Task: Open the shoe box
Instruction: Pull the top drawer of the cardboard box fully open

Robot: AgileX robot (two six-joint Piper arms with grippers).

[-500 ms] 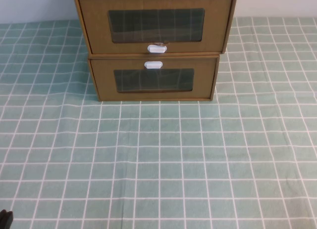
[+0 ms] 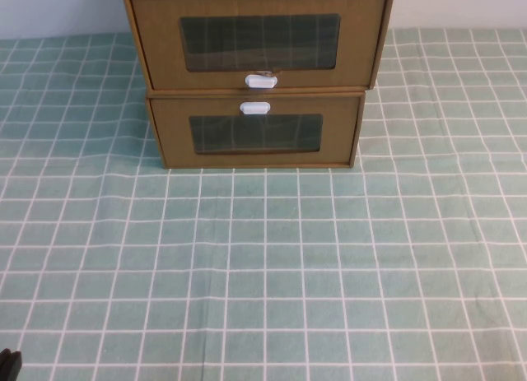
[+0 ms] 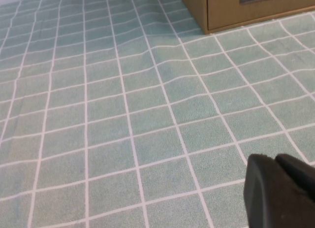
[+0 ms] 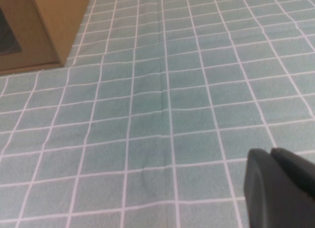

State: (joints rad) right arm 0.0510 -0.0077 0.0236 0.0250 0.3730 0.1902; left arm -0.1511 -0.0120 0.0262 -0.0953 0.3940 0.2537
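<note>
Two brown shoe boxes are stacked at the back of the table, the upper box (image 2: pixel 259 68) on the lower box (image 2: pixel 255 159). Each has a dark window and a white handle, the upper handle (image 2: pixel 261 81) and the lower handle (image 2: pixel 254 109). Both fronts look closed. My left gripper (image 3: pixel 273 158) is shut and empty, low over the cloth near the front left; only its tip (image 2: pixel 8 365) shows in the high view. My right gripper (image 4: pixel 270 151) is shut and empty over the cloth at the front right, far from the boxes.
A green checked tablecloth (image 2: pixel 263 257) covers the table, with slight wrinkles near the lower box's left corner (image 3: pixel 216 11). The lower box's right side (image 4: pixel 59 21) shows in the right wrist view. A pale wall stands behind the boxes.
</note>
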